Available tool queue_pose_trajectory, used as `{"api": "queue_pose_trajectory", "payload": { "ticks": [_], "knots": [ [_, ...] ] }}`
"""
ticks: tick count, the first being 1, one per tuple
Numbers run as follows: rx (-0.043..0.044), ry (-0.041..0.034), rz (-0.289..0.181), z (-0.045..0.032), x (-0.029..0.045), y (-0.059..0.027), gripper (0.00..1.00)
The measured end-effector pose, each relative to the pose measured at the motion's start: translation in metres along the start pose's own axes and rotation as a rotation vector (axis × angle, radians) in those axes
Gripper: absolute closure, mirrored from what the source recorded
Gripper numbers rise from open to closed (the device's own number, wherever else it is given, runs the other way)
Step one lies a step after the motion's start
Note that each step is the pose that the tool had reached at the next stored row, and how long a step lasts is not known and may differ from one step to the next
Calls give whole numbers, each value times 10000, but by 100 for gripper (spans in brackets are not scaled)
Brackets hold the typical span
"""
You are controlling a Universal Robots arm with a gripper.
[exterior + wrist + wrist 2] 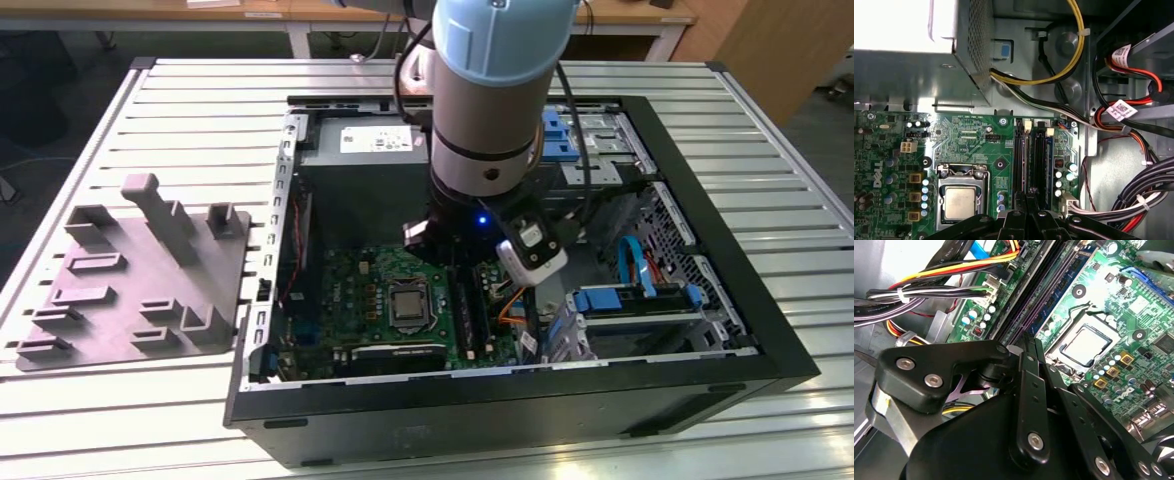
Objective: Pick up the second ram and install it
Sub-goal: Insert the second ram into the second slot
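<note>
**Gripper (1027,193) down at the memory slots (1018,160)**

Slatted table (80,420) carries an open computer case (534,410), its walls standing close around the arm (487,100); at the exterior view's left a grey tray (134,290) lies on the slats. White printed labels sit on the power supply (334,160) and on the cable tags (1119,109). Beside the processor (960,202), the gripper is pinched nearly closed over the slots; the second ram cannot be told apart from those dark strips.

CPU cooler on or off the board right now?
Off. The processor shows its bare metal lid in both wrist views, with nothing mounted over it.
</note>
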State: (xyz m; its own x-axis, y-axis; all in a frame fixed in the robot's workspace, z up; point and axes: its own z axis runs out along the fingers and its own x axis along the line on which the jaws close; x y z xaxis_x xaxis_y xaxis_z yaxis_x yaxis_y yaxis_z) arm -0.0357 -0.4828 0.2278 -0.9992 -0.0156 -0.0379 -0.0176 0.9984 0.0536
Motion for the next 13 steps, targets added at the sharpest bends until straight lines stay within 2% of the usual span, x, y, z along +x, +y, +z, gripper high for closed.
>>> {"api": "queue_pose_trajectory", "payload": {
  "ticks": [13],
  "knots": [
    [-11, -1, 0, 29, 1, -1, 89]
  ]
}}
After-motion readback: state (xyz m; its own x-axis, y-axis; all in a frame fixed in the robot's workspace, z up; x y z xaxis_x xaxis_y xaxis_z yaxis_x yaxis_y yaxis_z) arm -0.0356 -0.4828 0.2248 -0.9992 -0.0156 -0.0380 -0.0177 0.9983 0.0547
